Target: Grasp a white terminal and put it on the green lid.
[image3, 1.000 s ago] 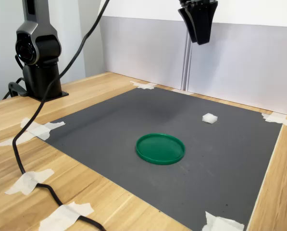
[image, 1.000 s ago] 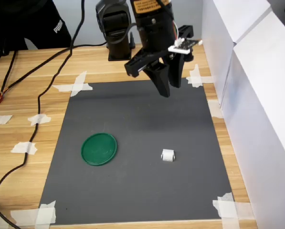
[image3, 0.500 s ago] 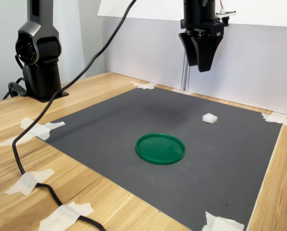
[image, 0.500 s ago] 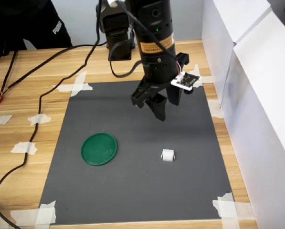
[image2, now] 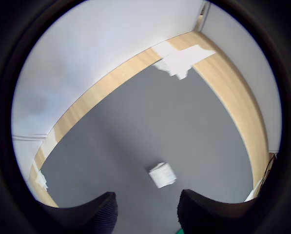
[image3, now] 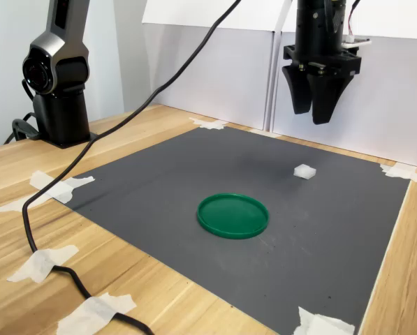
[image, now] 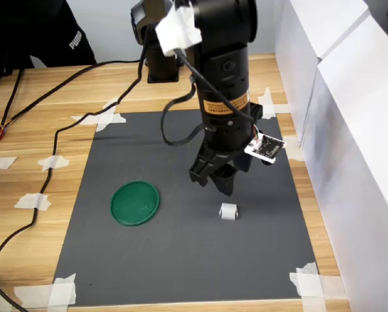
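gripper point(image: 223, 184) above white terminal point(image: 227, 211), jaws parted, empty. risk: off-centre descent nudges tiny block, missing green lid point(image: 135, 203).

A robotics lab bench: wooden table point(image: 44, 117), taped grey mat point(image: 181, 247), white screening panels point(image: 349, 130), loose cables point(image: 57, 130).

hand point(image2: 145, 214) cut off by wrist view's edge, only two finger stubs visible, green lid point(image2: 180, 230) barely a sliver

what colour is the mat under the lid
Dark grey mat, seen best in the first exterior view; the lid is green.
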Robot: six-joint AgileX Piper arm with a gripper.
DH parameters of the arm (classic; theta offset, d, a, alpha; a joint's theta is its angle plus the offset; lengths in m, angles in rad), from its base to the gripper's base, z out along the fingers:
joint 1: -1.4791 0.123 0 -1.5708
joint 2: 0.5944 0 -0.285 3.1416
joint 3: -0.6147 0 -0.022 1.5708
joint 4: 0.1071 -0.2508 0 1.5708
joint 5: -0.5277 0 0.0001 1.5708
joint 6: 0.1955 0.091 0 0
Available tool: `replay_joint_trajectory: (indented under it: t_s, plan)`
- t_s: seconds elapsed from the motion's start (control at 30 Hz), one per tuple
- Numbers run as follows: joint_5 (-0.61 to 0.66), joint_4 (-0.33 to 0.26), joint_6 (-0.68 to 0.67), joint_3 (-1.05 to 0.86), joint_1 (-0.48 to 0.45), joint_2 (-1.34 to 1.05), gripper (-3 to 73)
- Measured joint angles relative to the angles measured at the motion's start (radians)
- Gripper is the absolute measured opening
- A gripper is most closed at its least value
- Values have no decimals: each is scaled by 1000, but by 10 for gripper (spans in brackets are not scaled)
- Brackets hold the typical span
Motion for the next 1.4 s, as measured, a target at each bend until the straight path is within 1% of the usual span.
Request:
replay_joint_trajectory:
  t_s: [0.2,0.67,0.93,1.17,1.4]
  plan:
    - [-15,33,11,1,0,26,522]
    - [-33,42,62,2,0,116,514]
    - [-40,60,74,2,0,149,514]
    - [-60,108,106,2,0,154,509]
    - [-67,78,106,2,0,155,507]
